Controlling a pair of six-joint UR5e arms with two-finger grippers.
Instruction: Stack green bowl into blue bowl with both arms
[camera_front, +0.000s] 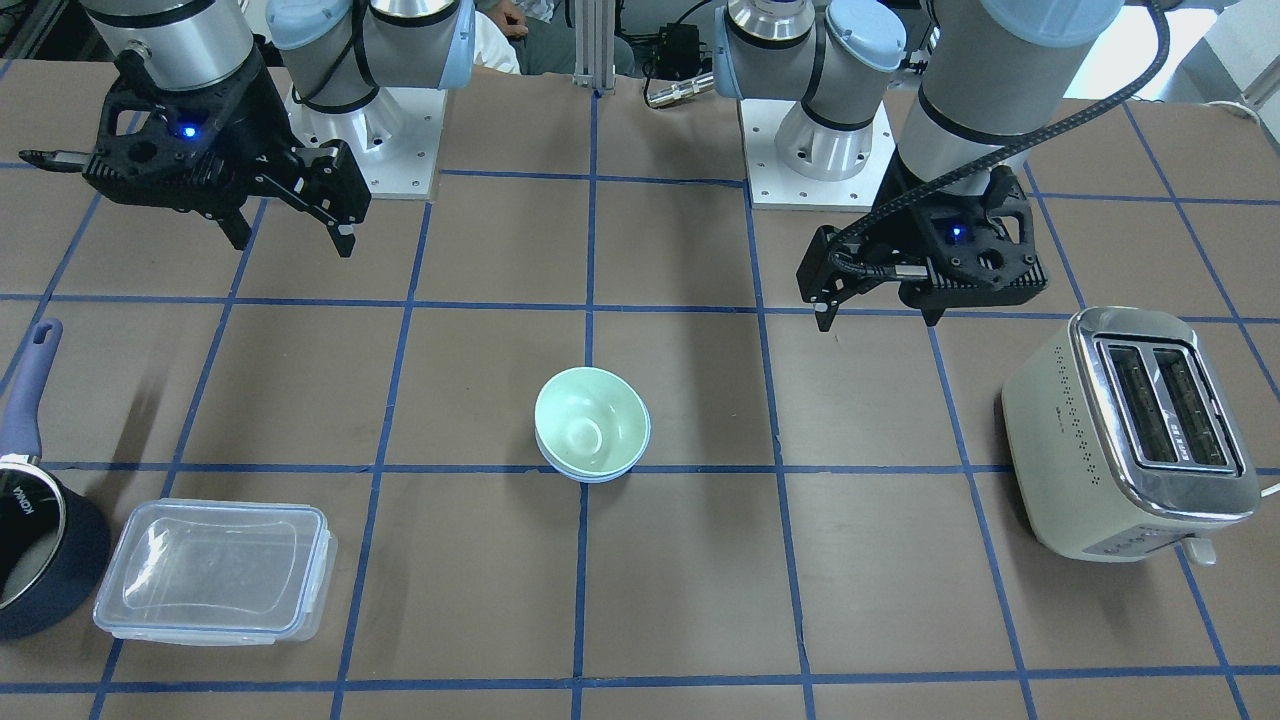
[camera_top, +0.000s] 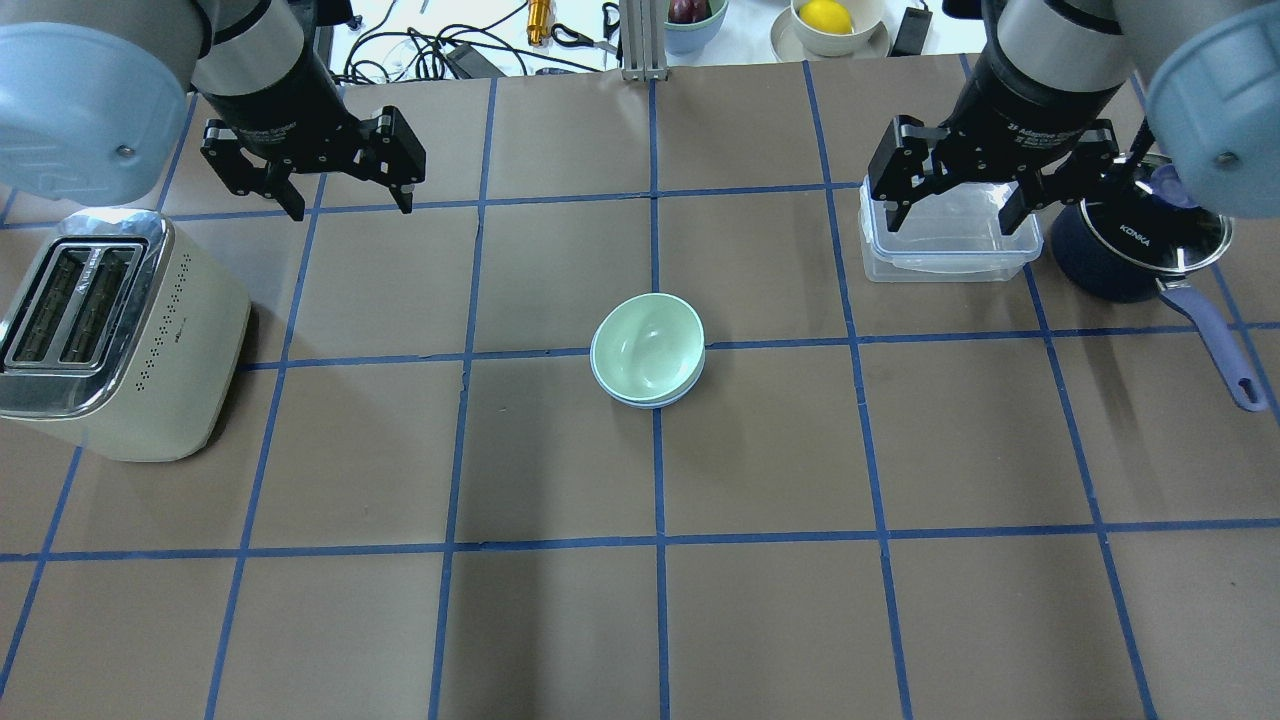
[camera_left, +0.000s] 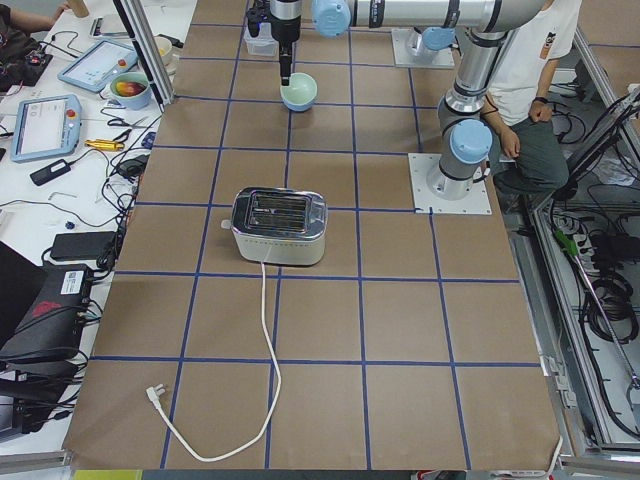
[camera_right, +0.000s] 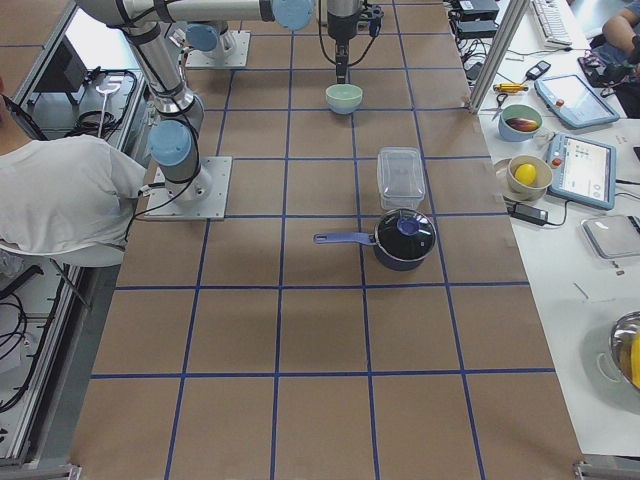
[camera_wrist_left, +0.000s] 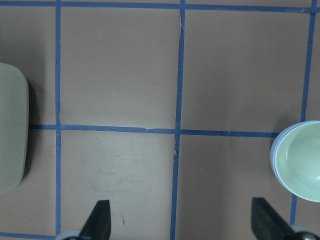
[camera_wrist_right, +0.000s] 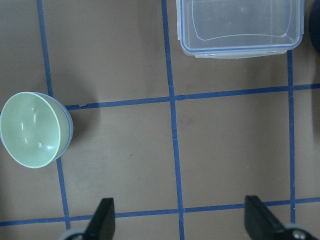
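The green bowl (camera_front: 590, 428) sits nested inside the blue bowl (camera_front: 602, 476) at the table's centre; only the blue bowl's rim and outer edge show beneath it (camera_top: 650, 402). My left gripper (camera_top: 350, 205) is open and empty, raised to the left of the bowls, near the toaster. My right gripper (camera_top: 950, 222) is open and empty, raised over bare table between the bowls and the clear container. In the left wrist view the stacked bowls (camera_wrist_left: 302, 167) lie at the right edge. In the right wrist view they lie at the left (camera_wrist_right: 31, 129).
A cream toaster (camera_top: 110, 330) stands on the left side, its cord trailing toward the table's left end. A clear lidded container (camera_top: 945, 240) and a dark navy saucepan (camera_top: 1130, 245) with a long handle sit at the far right.
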